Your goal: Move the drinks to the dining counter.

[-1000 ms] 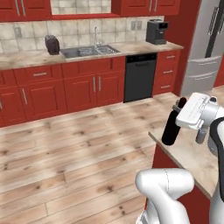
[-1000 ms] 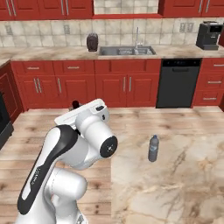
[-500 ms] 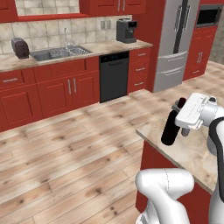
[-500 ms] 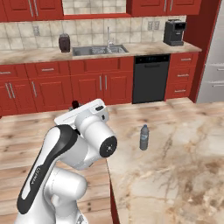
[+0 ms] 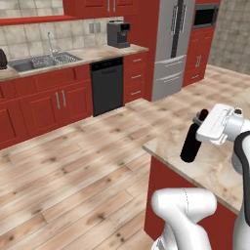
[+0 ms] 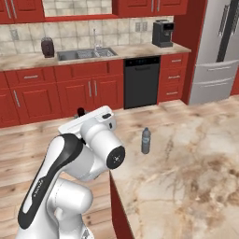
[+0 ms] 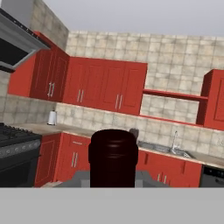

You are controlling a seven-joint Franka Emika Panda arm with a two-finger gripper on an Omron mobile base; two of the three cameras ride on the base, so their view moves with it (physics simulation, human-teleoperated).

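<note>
Left base view has the white arm's gripper (image 5: 202,120) clamped on the neck of a tall black wine bottle (image 5: 190,143), held upright over the corner of the beige-brown marbled stone dining counter (image 5: 215,163). A short clear plastic water bottle (image 6: 146,141) stands on that counter.

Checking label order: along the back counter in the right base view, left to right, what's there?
Dark jar → sink with faucet → dishwasher → coffee machine → fridge.
</note>
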